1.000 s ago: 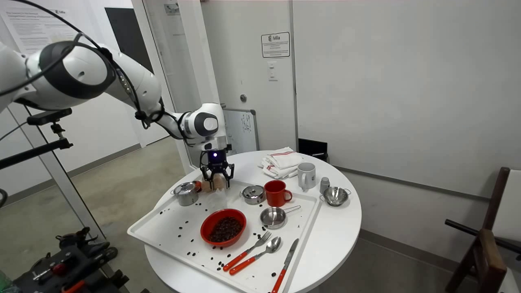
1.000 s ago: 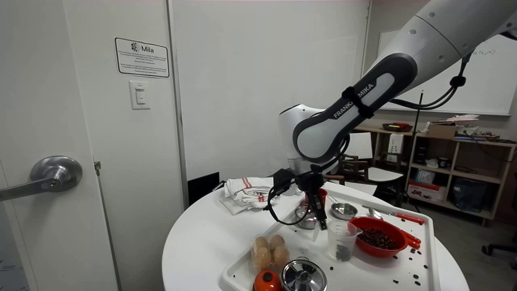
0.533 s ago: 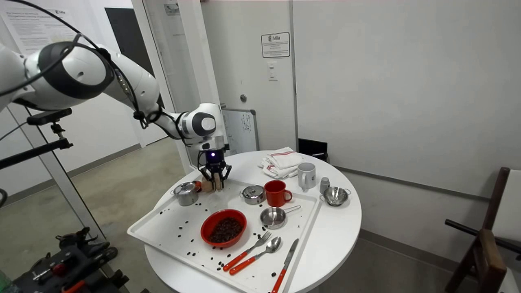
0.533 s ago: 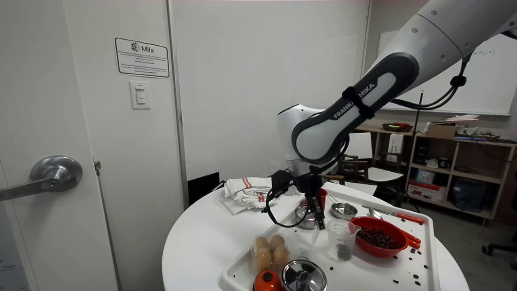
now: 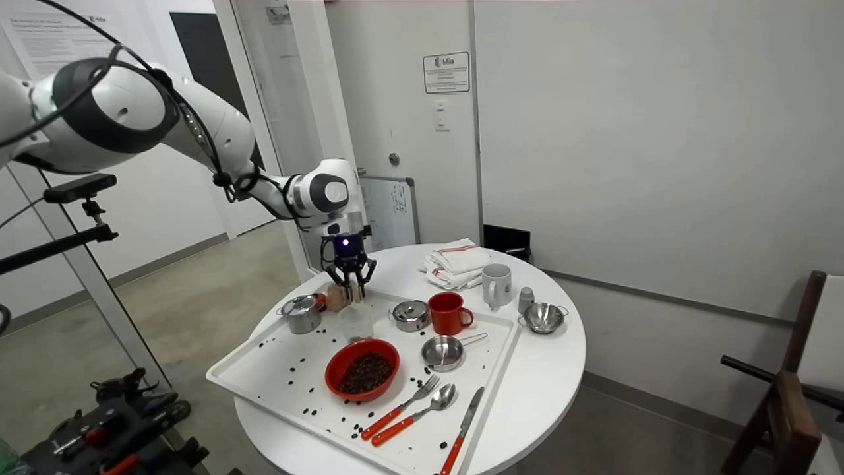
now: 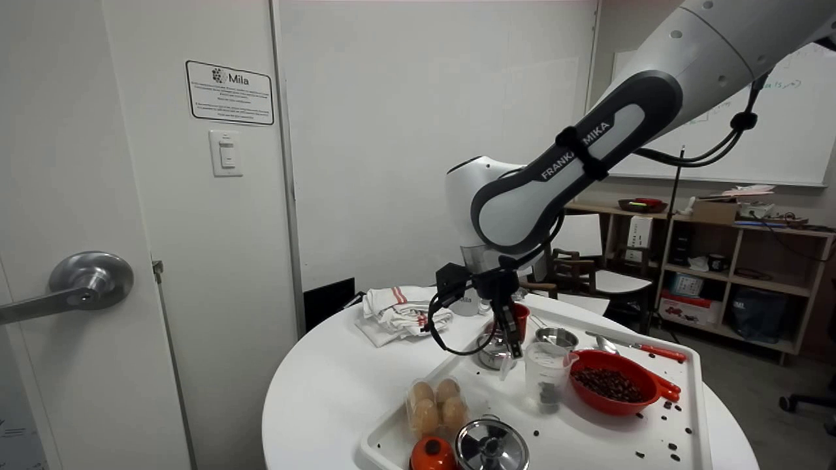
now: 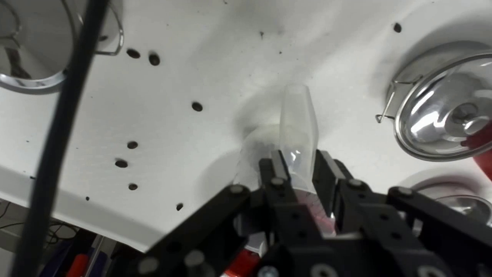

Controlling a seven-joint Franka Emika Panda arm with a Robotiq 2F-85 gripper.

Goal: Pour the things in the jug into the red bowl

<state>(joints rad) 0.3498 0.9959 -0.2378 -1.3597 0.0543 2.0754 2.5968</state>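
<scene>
Clear plastic, your measuring jug [image 6: 542, 373] is nearly upright just beside the red bowl [image 6: 610, 408], its long axis close to vertical; whether its base touches the white tray [image 6: 588, 440] is unclear. Its spout [image 6: 573, 359] points toward the bowl, its handle [image 7: 296, 111] away, pinched in your end effector [image 7: 300, 163].

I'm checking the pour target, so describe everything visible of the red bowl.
The red bowl is round, wide and smooth, perhaps plastic. It sits upright on the white tray, holding dark beans that leave its inner wall partly bare. In an exterior view the clear jug overlaps its rim; whether they touch, I cannot tell.
</scene>
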